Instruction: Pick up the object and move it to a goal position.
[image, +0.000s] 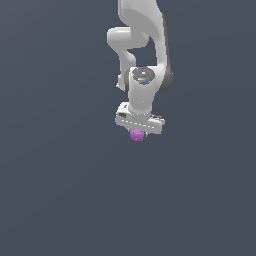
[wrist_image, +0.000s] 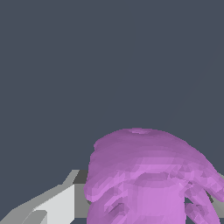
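Note:
The object (image: 136, 135) is a small bright purple lumpy blob that peeks out just under the white gripper (image: 139, 129) in the exterior view. In the wrist view the object (wrist_image: 144, 175) fills the space between the fingers, its bumpy lobes spreading outward. One grey-white finger (wrist_image: 54, 204) presses against its side. The other finger shows only as a sliver at the picture's edge behind the lobes. The gripper is shut on the object. The white arm (image: 142, 45) rises behind the hand.
A plain dark grey-blue surface (image: 60, 190) fills everything around the arm. No other thing and no goal marker shows in either view.

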